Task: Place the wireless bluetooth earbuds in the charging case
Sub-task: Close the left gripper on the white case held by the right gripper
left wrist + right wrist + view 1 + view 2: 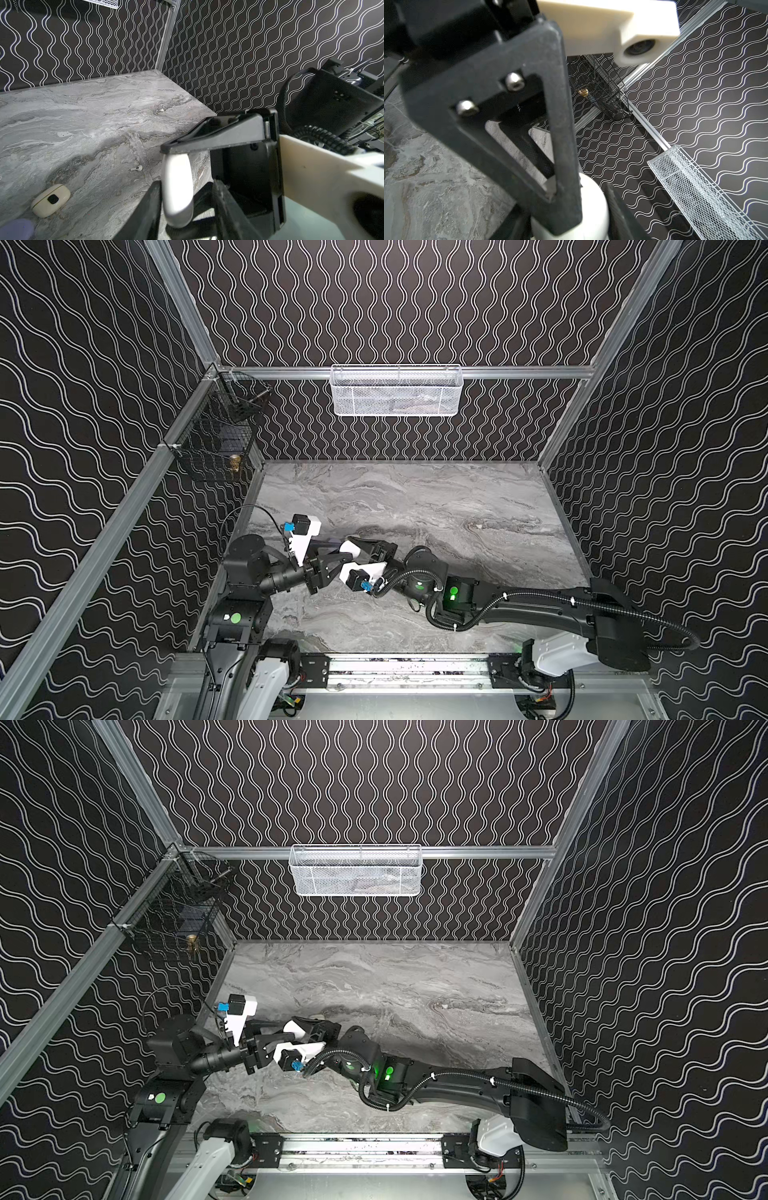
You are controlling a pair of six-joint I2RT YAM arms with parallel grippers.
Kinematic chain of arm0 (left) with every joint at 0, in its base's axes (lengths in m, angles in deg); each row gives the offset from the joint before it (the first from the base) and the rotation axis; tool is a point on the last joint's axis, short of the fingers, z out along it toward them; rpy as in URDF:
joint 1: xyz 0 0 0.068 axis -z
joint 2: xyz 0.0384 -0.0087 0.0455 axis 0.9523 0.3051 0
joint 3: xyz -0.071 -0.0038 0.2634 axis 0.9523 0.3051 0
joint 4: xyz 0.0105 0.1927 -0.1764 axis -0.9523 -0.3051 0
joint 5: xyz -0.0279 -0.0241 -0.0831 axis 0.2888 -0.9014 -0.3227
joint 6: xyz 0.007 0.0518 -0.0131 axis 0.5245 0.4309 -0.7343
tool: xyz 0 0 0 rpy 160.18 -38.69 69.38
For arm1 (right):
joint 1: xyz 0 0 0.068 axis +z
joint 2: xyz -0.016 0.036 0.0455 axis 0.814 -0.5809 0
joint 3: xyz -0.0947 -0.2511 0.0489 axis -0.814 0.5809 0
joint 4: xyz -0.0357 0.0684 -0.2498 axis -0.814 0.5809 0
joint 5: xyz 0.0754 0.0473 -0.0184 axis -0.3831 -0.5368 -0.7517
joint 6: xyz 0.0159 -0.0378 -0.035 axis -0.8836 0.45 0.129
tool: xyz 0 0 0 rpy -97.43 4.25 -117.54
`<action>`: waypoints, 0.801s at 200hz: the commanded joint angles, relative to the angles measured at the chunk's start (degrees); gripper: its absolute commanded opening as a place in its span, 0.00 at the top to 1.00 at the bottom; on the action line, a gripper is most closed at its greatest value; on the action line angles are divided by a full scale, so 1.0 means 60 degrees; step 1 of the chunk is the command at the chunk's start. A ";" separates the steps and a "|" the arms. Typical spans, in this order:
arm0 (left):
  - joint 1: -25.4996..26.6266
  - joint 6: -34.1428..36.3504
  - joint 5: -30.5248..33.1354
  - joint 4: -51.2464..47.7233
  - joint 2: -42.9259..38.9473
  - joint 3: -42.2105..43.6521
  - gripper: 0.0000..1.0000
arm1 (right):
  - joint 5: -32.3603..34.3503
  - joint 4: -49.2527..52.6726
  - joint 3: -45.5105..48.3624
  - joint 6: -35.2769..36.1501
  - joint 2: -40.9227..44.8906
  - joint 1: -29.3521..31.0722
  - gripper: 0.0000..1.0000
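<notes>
A: Where is the white charging case (176, 187) to be found?

B: It is seen at about 9 o'clock from the middle of the table (436, 497) in both top views, where the two arms meet.

A: How is it gripped?

B: It is pinched between the fingers (148, 207) of the right gripper, which are drawn in only as far as its rounded sides allow. The left gripper is held part open at the same case from the opposite side. One of its fingers is laid across the case's top edge. In the right wrist view the case (591, 207) is set between two dark fingers. Whether the second contact is made cannot be told, as it is partly hidden. Whether the lid is open cannot be told.

A: Are any earbuds noted?

B: One white earbud (136, 168) is seen lying flat on the table, apart from both grippers and near a closed cream case (51, 200). A pale speck (478, 526) at about 2 o'clock is too small to be named.

A: What else is recorded?

B: A white mesh basket (395, 390) is hung at 12 o'clock on the back wall, and a black wire basket (216, 435) at about 10 o'clock.
</notes>
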 commanded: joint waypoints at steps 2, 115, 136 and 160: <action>0.0006 0.0040 -0.0206 0.0157 -0.0043 0.0014 0.56 | -0.0209 -0.0471 -0.0095 0.0009 0.0157 -0.0001 0.82; 0.0011 0.0033 -0.0354 0.0263 -0.0121 0.0087 0.73 | -0.0656 -0.0480 -0.0380 -0.0136 0.0121 0.0098 0.82; 0.0015 0.0048 -0.0396 0.0318 -0.0217 0.0129 0.78 | -0.0639 -0.0519 -0.0432 -0.0137 0.0065 0.0113 0.82; 0.0021 0.0143 -0.0453 0.0311 -0.0355 0.0133 0.84 | -0.0831 -0.0637 -0.0328 -0.0242 0.0133 0.0120 0.77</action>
